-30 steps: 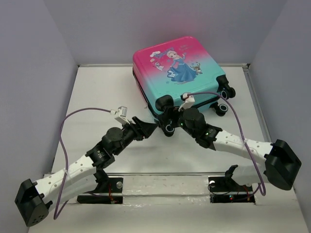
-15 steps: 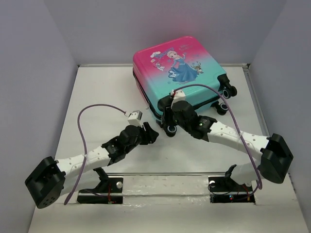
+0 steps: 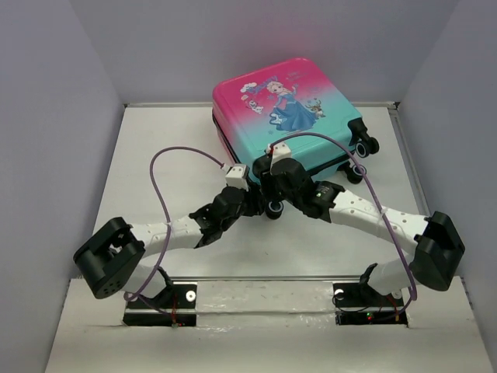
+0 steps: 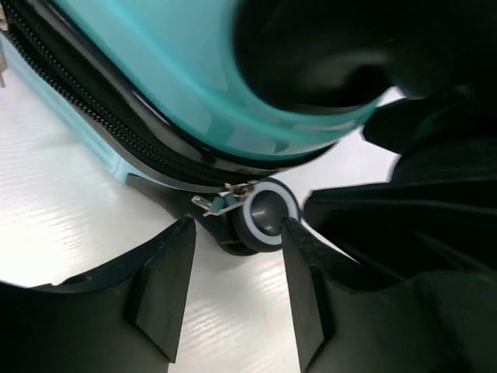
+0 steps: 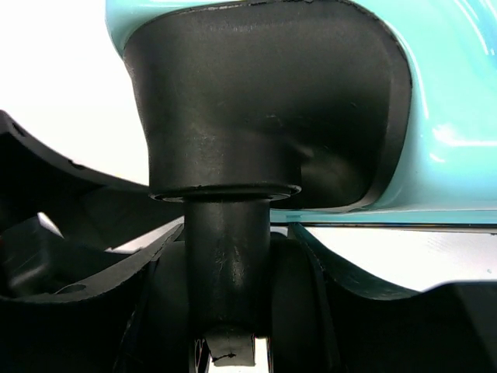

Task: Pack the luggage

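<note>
- The luggage (image 3: 291, 116) lies flat and zipped shut on the white table (image 3: 155, 155), princess print facing up. The pink end points to the back wall just behind it, and the teal end points to the arm bases well apart on its near side.
- Both arms reach in to the luggage's near-left corner and meet at the black caster (image 3: 272, 207) there.
- The left gripper (image 4: 238, 223) comes at that corner from the left, low over the table. Its fingers (image 4: 167, 287) are spread, and the caster's grey-ringed wheel face sits at the gap between their tips. The right-hand tip is at the wheel's rim, while the left-hand tip stands apart from it and grips nothing.
- Metal zipper pulls (image 4: 221, 202) hang just beside that wheel, at the end of the black zipper (image 4: 116, 116) running along the luggage's seam.
- The right gripper (image 5: 233, 237) comes down on the same corner from above, over the teal shell. Its fingers (image 5: 159, 272) press in on both sides of the caster's black stem, below the moulded wheel housing (image 5: 256, 101), and pinch it.
- Two more black wheels (image 3: 365, 144) stick out from the luggage's right end, clear of both arms.
- A purple cable (image 3: 167, 194) loops above each arm on the near side of the luggage.
</note>
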You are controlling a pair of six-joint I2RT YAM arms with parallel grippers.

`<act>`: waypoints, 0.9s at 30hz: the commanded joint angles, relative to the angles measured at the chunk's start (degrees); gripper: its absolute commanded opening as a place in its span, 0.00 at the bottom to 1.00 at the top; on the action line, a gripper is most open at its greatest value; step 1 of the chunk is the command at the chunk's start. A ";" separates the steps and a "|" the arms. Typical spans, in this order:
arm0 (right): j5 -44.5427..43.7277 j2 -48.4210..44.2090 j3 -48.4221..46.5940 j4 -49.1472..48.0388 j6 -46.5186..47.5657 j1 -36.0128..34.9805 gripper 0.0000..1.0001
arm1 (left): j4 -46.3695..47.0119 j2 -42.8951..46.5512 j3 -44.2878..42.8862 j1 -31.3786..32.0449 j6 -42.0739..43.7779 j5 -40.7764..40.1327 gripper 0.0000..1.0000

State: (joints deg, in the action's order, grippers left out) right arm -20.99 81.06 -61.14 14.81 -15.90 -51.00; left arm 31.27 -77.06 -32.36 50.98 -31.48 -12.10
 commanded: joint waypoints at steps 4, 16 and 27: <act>0.60 -3.09 -2.23 -1.62 2.54 0.91 0.07 | 6.26 -3.62 -4.64 0.26 4.06 -7.33 0.58; 2.80 -3.63 1.11 -4.26 1.93 0.91 0.07 | 12.85 -6.44 -5.70 1.31 2.13 -6.80 0.37; 2.54 -4.76 3.05 -5.49 0.96 -0.76 0.07 | 13.47 -5.56 -5.87 1.93 0.28 -11.63 0.06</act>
State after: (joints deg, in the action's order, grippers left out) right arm -19.11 79.40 -59.00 12.99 -14.85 -50.81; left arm 35.29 -84.38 -35.79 53.01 -30.92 -17.93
